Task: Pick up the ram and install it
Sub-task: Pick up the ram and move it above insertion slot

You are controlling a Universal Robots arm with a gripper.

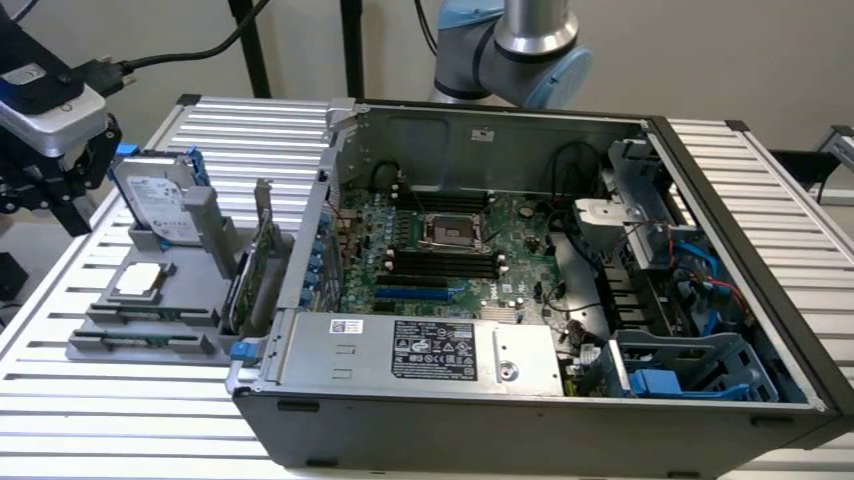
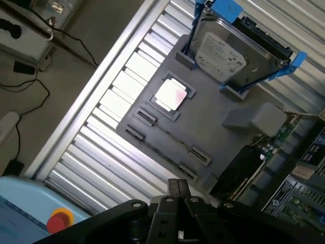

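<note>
End effector (image 2: 177, 185) of black metal, fingers pressed together and holding nothing, hangs over a grey moulded parts holder (image 2: 213, 127) on the slatted aluminium table (image 2: 109, 114). The ram (image 2: 173, 137), a long narrow circuit-board stick, seems to stand on edge between the holder's slotted brackets. It shows as little more than a thin line, so this is hard to confirm. Near it sit a square silver processor chip (image 2: 171, 95) and a silver boxy hard drive (image 2: 228, 51) in blue rails. Judged risk: a descent with fingers closed would strike the stick's top edge, and a skewed approach could clip the drive or the open grey computer case (image 1: 534, 400).
</note>
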